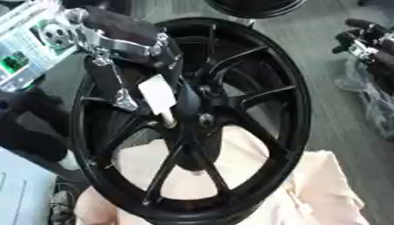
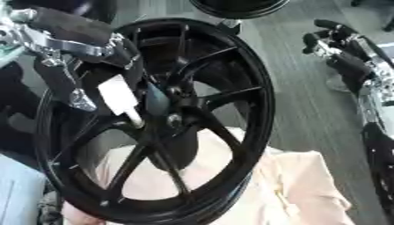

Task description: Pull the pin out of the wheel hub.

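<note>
One rigid white pin (image 1: 159, 97) projects from a bolt hole left of the centre of the black spoked alloy wheel hub (image 1: 202, 115), directly under my left hand (image 1: 127, 41), whose fingers stand open around its smooth, light upper end; my right hand (image 2: 348, 48) hangs relaxed, well apart.

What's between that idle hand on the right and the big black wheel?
Only bare grey floor separates the right hand from the wheel rim, clearest in the right eye view.

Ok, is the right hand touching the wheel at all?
No, the right hand hangs off to the right, apart from the wheel; only the left hand is at the hub.
</note>
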You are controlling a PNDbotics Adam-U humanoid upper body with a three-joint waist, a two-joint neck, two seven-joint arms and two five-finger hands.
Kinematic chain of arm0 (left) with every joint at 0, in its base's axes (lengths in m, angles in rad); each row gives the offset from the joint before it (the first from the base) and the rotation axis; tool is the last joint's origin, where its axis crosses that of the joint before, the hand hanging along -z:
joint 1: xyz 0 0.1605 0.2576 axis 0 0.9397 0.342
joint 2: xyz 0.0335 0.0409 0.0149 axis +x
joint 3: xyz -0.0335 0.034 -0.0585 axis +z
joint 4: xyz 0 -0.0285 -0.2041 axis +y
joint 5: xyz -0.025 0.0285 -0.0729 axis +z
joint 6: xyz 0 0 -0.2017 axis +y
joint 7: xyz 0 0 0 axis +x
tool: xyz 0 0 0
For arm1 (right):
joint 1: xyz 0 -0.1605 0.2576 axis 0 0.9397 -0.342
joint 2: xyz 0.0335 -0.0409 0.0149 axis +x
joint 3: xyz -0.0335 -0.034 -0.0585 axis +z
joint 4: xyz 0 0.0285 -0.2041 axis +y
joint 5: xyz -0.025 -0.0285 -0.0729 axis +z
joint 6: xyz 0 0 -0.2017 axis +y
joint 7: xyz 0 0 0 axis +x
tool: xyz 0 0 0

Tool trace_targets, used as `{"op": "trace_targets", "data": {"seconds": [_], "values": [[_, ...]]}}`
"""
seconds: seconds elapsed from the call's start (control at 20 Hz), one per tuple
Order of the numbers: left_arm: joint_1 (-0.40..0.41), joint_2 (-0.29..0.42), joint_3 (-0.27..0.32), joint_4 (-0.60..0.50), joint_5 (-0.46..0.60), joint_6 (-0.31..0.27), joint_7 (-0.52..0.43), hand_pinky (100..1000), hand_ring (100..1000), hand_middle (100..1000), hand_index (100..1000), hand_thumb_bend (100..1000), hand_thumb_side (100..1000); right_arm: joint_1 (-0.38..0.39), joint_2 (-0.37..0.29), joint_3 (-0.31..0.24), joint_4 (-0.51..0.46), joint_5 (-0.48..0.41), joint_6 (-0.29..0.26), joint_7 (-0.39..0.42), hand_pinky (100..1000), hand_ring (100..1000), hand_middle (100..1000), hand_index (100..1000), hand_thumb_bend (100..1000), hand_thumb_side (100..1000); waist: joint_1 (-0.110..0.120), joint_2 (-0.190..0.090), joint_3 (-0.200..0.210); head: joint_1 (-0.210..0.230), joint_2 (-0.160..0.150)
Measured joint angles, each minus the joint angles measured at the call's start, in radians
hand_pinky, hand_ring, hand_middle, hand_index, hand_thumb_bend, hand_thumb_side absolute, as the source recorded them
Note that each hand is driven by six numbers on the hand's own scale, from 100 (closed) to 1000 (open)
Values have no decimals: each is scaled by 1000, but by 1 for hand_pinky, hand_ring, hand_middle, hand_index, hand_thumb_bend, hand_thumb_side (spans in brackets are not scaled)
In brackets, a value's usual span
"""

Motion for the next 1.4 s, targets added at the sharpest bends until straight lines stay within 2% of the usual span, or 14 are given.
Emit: {"op": "trace_targets", "data": {"seconds": [0.65,1.15,1.4], "values": [[0,0,10,-5,-23,-6,6,768,741,564,354,327,100,0,0,0,0,0,2,-1,952,638,672,870,381,363,2,0,4,1,0],[-9,2,69,-53,3,14,-14,757,725,539,334,404,100,0,0,0,0,-1,4,-1,953,639,674,870,376,367,3,0,3,4,0],[-19,18,126,-85,31,31,-31,757,723,534,333,465,100,0,0,0,0,-1,4,-1,953,639,674,870,375,368,3,0,3,4,0]]}}
